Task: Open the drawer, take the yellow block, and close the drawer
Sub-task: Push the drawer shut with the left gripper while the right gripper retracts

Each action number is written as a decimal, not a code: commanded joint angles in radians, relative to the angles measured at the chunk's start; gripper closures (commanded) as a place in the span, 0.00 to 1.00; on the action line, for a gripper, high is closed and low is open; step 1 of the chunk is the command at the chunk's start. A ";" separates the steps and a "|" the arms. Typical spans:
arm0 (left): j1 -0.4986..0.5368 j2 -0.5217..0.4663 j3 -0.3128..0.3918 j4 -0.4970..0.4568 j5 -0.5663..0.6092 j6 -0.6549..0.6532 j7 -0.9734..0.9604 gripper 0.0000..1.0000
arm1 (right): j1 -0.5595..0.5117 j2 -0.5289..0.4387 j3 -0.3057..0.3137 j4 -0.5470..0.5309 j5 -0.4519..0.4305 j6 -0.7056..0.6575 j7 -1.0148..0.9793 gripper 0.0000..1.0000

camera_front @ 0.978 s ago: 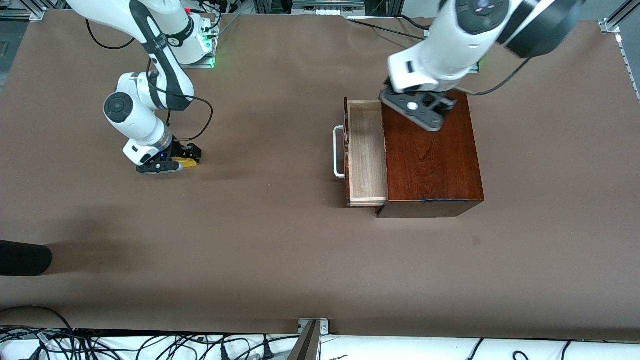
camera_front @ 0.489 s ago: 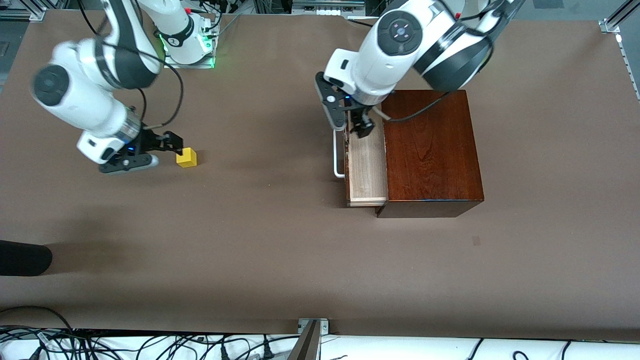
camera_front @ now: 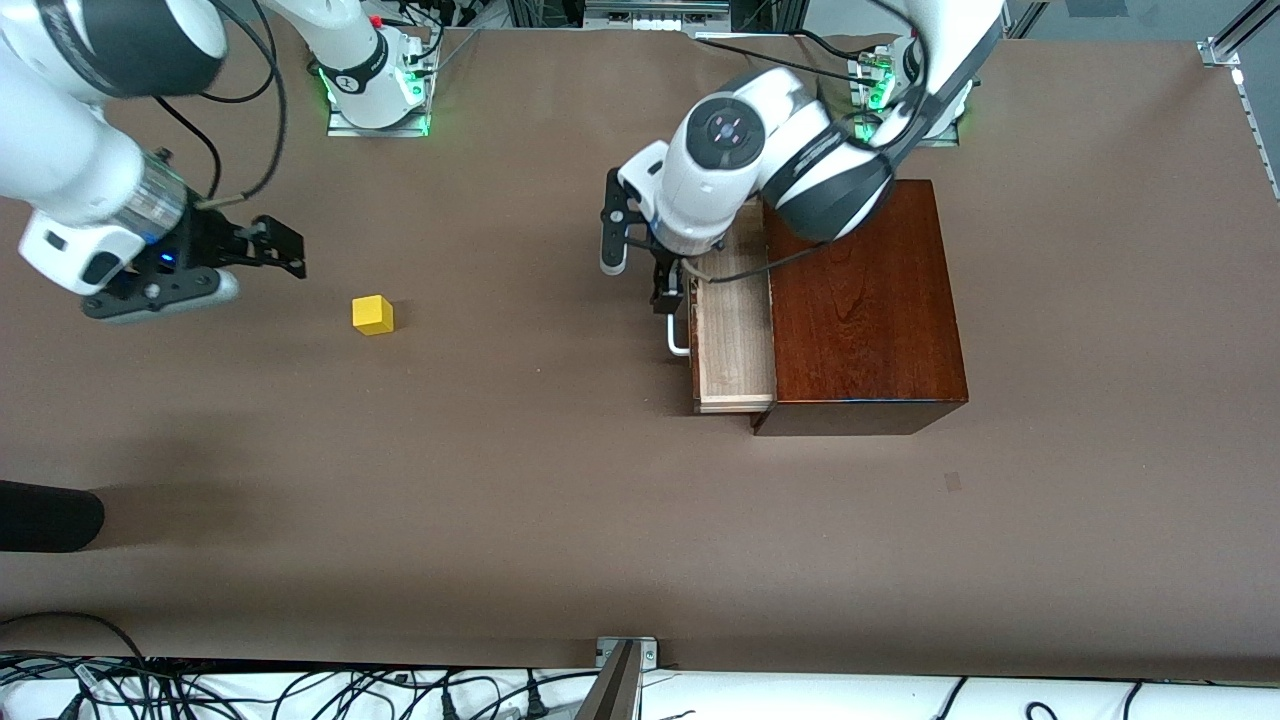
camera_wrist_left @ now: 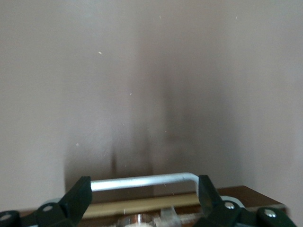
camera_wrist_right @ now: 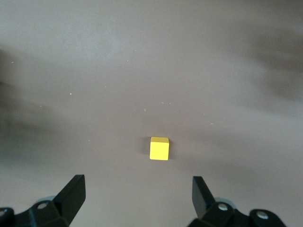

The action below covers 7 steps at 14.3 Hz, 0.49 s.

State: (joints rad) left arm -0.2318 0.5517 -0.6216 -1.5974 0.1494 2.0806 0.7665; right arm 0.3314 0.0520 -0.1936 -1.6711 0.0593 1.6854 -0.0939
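The drawer [camera_front: 735,345] stands pulled out of the mahogany box [camera_front: 860,300], and the part of its pale tray that shows is empty. Its white bar handle [camera_front: 678,338] also shows in the left wrist view [camera_wrist_left: 142,181]. My left gripper [camera_front: 642,270] is open at the drawer front. In the left wrist view [camera_wrist_left: 144,195] the handle lies between its black fingers [camera_wrist_left: 81,195], not clamped. The yellow block [camera_front: 372,315] sits on the table toward the right arm's end. My right gripper [camera_front: 262,266] is open and empty, raised beside the block. The right wrist view [camera_wrist_right: 137,194] shows the block [camera_wrist_right: 159,148] ahead of its fingertips.
A dark rounded object [camera_front: 48,516] lies at the table's edge at the right arm's end, nearer the camera. Cables run along the near edge [camera_front: 300,690]. The arm bases [camera_front: 375,95] stand at the back edge.
My right gripper drew away from the yellow block and up toward its end of the table. My left gripper swung from over the box down to the drawer handle.
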 commanded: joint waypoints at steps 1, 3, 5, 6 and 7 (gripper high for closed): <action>-0.024 0.068 0.002 0.010 0.058 0.032 0.030 0.00 | -0.050 -0.046 0.034 0.024 -0.013 -0.064 -0.021 0.00; -0.023 0.086 0.003 0.008 0.096 0.029 0.024 0.00 | -0.086 -0.079 0.058 0.010 -0.032 -0.092 -0.021 0.00; -0.020 0.086 0.008 0.004 0.104 0.012 0.031 0.00 | -0.118 -0.089 0.107 0.008 -0.061 -0.082 -0.021 0.00; -0.015 0.083 0.008 -0.003 0.120 -0.010 0.031 0.00 | -0.133 -0.086 0.120 0.002 -0.062 -0.070 -0.021 0.00; -0.012 0.082 0.008 0.000 0.125 -0.048 0.028 0.00 | -0.135 -0.086 0.122 -0.013 -0.062 -0.043 -0.021 0.00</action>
State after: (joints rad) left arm -0.2478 0.6460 -0.6163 -1.5986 0.2419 2.0889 0.7762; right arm 0.2330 -0.0207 -0.1097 -1.6497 0.0128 1.6114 -0.1009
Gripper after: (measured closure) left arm 0.000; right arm 0.000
